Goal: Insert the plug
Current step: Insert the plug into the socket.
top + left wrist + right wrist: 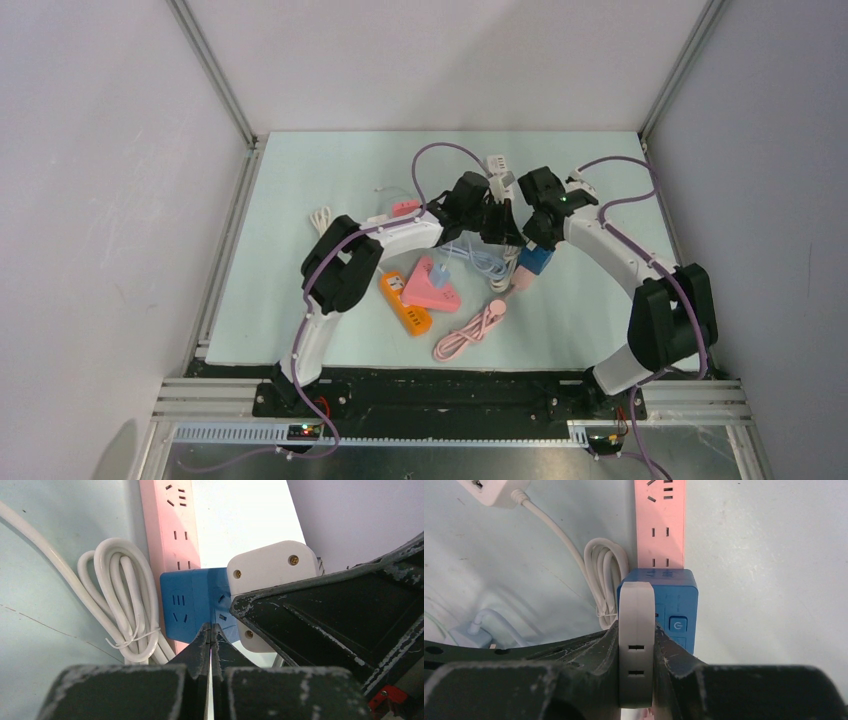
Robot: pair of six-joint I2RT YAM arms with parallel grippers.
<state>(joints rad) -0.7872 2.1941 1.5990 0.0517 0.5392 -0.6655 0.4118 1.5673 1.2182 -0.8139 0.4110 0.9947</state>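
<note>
My right gripper point(636, 628) is shut on a flat white plug point(636, 630), one finger on each broad side. The plug's far end meets the side of a blue cube socket point(679, 600) with a power button, which sits on the end of a pink power strip point(660, 520). In the left wrist view the white plug point(270, 565) touches the blue cube point(192, 605). My left gripper point(210, 630) is shut with nothing between its jaws, its tips close against the cube's near lower edge. From above, both grippers meet at the blue cube point(535, 262).
A tied coil of white cable point(604, 575) lies left of the pink strip. A white adapter point(491, 490) with its cord sits further left. An orange power strip point(405, 303), a pink triangular socket point(432, 285) and a pink cable point(470, 333) lie near the mat's front.
</note>
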